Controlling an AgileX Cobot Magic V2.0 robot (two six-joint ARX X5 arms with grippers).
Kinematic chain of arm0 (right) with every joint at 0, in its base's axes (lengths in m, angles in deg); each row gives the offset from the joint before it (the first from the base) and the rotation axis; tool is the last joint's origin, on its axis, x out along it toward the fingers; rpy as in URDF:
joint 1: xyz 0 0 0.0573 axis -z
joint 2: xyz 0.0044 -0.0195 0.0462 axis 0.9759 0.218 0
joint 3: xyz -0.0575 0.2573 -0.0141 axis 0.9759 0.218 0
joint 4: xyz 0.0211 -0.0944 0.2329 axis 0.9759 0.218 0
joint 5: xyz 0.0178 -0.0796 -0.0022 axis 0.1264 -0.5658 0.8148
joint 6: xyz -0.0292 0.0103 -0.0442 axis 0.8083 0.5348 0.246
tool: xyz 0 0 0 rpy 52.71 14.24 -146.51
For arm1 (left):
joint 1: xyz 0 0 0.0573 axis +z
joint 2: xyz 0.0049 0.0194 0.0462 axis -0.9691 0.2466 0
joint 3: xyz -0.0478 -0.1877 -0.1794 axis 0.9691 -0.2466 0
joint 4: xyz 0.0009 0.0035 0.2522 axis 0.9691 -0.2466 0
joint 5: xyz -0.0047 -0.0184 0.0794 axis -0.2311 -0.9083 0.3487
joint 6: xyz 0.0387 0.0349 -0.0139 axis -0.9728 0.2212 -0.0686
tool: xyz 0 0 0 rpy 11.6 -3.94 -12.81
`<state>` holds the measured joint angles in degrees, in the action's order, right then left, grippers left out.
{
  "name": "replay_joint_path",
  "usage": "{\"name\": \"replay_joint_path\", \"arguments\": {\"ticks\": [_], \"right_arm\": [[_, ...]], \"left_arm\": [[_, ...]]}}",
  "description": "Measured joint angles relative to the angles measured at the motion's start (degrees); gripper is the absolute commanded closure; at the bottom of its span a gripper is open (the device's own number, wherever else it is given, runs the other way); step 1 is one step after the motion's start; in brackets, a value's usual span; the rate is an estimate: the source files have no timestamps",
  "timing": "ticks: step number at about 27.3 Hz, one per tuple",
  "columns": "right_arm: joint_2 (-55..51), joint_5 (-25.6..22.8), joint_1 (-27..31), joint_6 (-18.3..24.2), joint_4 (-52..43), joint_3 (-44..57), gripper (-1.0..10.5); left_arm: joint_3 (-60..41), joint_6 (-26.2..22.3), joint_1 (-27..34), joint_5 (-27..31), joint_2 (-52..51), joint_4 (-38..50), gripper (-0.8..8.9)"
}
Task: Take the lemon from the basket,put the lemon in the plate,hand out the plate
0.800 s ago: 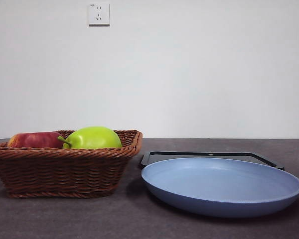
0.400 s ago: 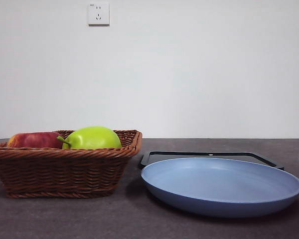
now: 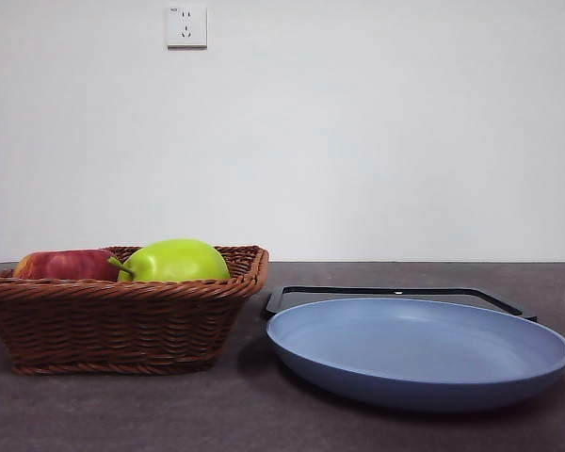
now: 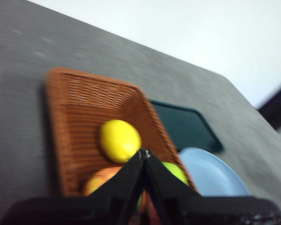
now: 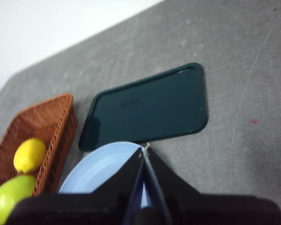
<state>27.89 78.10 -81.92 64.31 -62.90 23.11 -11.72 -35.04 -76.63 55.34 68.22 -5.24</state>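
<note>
The brown wicker basket (image 3: 122, 320) stands at the left of the table; the light blue plate (image 3: 419, 353) lies to its right. In the front view the lemon is hidden behind the basket's rim. The left wrist view shows the lemon (image 4: 120, 140) lying in the basket (image 4: 79, 117) beside a green apple (image 4: 174, 171) and a red apple (image 4: 99, 180). My left gripper (image 4: 144, 152) hangs shut on the near side of the basket, holding nothing. My right gripper (image 5: 144, 149) is shut and empty on the near side of the plate (image 5: 100, 166); that view also shows the lemon (image 5: 30, 155).
A flat black tray (image 3: 395, 298) lies behind the plate, and the tray (image 5: 147, 108) shows in the right wrist view as well. The green apple (image 3: 174, 261) and red apple (image 3: 66, 265) rise above the basket rim. A wall socket (image 3: 186, 26) is on the white wall.
</note>
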Motion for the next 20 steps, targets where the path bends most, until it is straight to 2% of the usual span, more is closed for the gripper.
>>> {"name": "replay_joint_path", "arguments": {"ticks": [5, 10, 13, 15, 16, 18, 20], "right_arm": [[8.3, 5.3, 0.0, 4.1, 3.0, -4.9, 9.4], [17.3, 13.0, 0.0, 7.9, 5.3, -7.7, 9.3], [25.0, 16.5, 0.0, 10.1, 6.6, -8.1, 8.7], [28.6, 16.7, 0.0, 10.5, 6.8, -8.1, 7.9], [30.2, 16.7, 0.0, 10.6, 6.9, -8.1, 7.5], [33.2, 16.7, 0.0, 10.7, 7.1, -8.1, 6.8], [35.7, 16.6, -0.1, 10.8, 7.1, -8.1, 6.7]], "left_arm": [[8.0, -3.0, -0.7, -5.0, 10.2, -4.5, 8.07], [16.7, -8.3, -3.5, -5.3, 20.4, -11.6, 8.07], [23.4, -12.3, -6.7, -5.2, 26.8, -16.2, 8.06], [25.6, -13.9, -8.5, -5.3, 29.4, -16.8, 8.01], [25.9, -14.2, -9.3, -5.2, 30.0, -16.7, 7.75], [25.9, -14.4, -10.8, -5.1, 30.1, -16.7, 6.29], [25.9, -14.5, -11.8, -2.8, 30.1, -16.7, 5.01]]}}
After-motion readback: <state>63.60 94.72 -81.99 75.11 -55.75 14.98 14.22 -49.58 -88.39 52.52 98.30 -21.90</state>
